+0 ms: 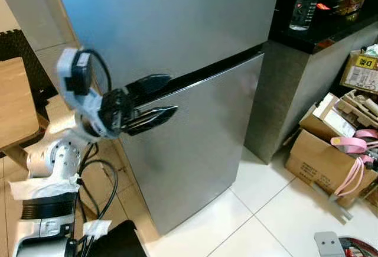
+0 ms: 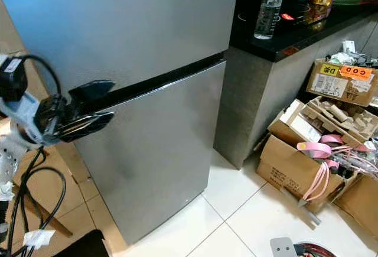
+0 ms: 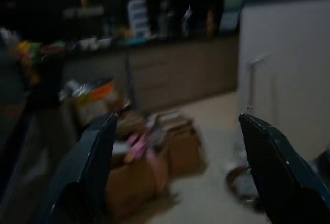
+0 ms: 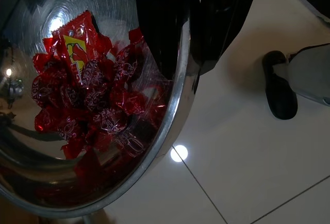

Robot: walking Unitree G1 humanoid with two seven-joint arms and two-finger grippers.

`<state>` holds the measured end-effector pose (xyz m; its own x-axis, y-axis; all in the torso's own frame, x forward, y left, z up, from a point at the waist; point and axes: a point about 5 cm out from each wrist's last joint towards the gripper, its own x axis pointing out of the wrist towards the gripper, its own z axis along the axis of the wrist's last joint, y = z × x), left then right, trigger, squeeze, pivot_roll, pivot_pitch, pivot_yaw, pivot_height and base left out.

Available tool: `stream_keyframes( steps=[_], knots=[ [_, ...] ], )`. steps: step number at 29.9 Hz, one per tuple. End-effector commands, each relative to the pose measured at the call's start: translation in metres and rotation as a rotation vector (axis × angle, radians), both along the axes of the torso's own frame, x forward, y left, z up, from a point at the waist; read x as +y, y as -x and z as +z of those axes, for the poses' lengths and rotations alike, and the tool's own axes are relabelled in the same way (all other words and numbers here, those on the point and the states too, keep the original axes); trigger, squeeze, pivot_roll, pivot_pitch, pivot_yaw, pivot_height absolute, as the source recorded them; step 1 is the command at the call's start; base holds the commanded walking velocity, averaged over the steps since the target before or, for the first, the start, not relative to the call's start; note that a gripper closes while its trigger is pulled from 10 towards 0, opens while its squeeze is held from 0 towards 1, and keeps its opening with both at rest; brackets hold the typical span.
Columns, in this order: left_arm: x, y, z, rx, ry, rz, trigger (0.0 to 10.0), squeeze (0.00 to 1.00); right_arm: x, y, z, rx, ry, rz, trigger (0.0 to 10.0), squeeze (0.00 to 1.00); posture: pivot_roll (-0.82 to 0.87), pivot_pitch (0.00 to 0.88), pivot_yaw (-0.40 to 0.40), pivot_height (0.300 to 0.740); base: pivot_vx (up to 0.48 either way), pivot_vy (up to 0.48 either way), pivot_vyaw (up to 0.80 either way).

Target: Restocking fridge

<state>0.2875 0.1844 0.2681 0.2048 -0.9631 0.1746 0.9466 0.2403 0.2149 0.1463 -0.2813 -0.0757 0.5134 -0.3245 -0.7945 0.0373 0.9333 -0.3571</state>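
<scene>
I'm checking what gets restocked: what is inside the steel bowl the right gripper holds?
Inside the steel bowl, red-wrapped candies lie heaped, one wrapper with a yellow patch. The right gripper's black fingers clamp the rim and cover part of the heap; the bowl's shadowed bottom cannot be made out.

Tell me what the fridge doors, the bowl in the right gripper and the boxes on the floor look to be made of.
Fridge doors: brushed grey metal or metal-look finish, dull even sheen. Bowl: polished metal, likely steel, mirroring the red wrapped candies inside it. Boxes: plain brown cardboard, matte, flaps open.
</scene>
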Motion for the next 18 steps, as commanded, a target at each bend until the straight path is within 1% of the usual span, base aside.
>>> stream_keyframes(
  steps=[1, 2, 3, 5, 6, 7, 8, 9, 12, 15, 16, 17, 18],
  knots=[
    [0.002, -0.002, 0.002, -0.030, -0.102, 0.065, 10.0, 0.00, 0.000, 0.000, 0.000, -0.004, 0.003, -0.005, 10.0, 0.00, -0.10, 0.000, 0.030, 0.740, 0.000, 0.000, 0.00],
    [0.004, -0.007, 0.001, -0.051, -0.232, 0.163, 10.0, 0.00, 0.001, 0.000, 0.000, -0.003, 0.001, -0.005, 10.0, 0.00, -0.10, 0.000, 0.029, 0.740, 0.000, 0.000, 0.00],
    [0.006, -0.010, 0.000, -0.062, -0.289, 0.213, 10.0, 0.00, 0.001, 0.000, 0.000, -0.002, -0.001, -0.005, 10.0, 0.00, -0.10, 0.000, 0.029, 0.740, 0.000, 0.000, 0.00],
    [0.014, -0.017, -0.005, -0.085, -0.452, 0.332, 10.0, 0.00, 0.002, 0.000, -0.001, -0.001, -0.003, -0.006, 10.0, 0.00, -0.10, 0.000, 0.029, 0.740, 0.000, 0.000, 0.00],
    [0.014, -0.017, -0.005, -0.085, -0.452, 0.332, 10.0, 0.00, 0.002, 0.000, -0.001, -0.001, -0.003, -0.006, 10.0, 0.00, -0.10, 0.000, 0.029, 0.740, 0.000, 0.000, 0.00],
    [0.017, -0.020, -0.007, -0.095, -0.520, 0.383, 10.0, 0.00, 0.002, 0.000, -0.001, 0.000, -0.004, -0.007, 10.0, 0.00, -0.10, 0.000, 0.029, 0.740, 0.000, 0.000, 0.00],
    [0.019, -0.021, -0.008, -0.101, -0.559, 0.413, 10.0, 0.00, 0.002, 0.000, -0.001, -0.001, -0.004, -0.008, 10.0, 0.00, -0.10, 0.000, 0.029, 0.740, 0.000, 0.000, 0.00],
    [0.019, -0.021, -0.008, -0.101, -0.559, 0.413, 10.0, 0.00, 0.002, 0.000, -0.001, -0.001, -0.004, -0.008, 10.0, 0.00, -0.10, 0.000, 0.029, 0.740, 0.000, 0.000, 0.00],
    [0.024, -0.026, -0.009, -0.138, -0.667, 0.518, 10.0, 0.00, 0.001, 0.000, -0.001, -0.002, -0.004, -0.009, 10.0, 0.00, -0.10, 0.000, 0.028, 0.740, 0.000, 0.000, 0.00],
    [0.025, -0.029, -0.010, -0.161, -0.721, 0.567, 10.0, 0.00, 0.001, 0.000, -0.001, -0.002, -0.004, -0.009, 10.0, 0.00, -0.10, 0.000, 0.028, 0.740, 0.000, 0.000, 0.00],
    [0.025, -0.029, -0.010, -0.161, -0.721, 0.567, 10.0, 0.00, 0.001, 0.000, -0.001, -0.002, -0.004, -0.009, 10.0, 0.00, -0.10, 0.000, 0.028, 0.740, 0.000, 0.000, 0.00],
    [0.027, -0.030, -0.012, -0.165, -0.758, 0.585, 10.0, 0.00, 0.001, 0.000, -0.001, -0.002, -0.004, -0.009, 10.0, 0.00, -0.10, 0.000, 0.028, 0.740, 0.000, 0.000, 0.00],
    [0.027, -0.030, -0.012, -0.165, -0.758, 0.585, 10.0, 0.00, 0.001, 0.000, -0.001, -0.002, -0.004, -0.009, 10.0, 0.00, -0.10, 0.000, 0.028, 0.740, 0.000, 0.000, 0.00]
  ],
)
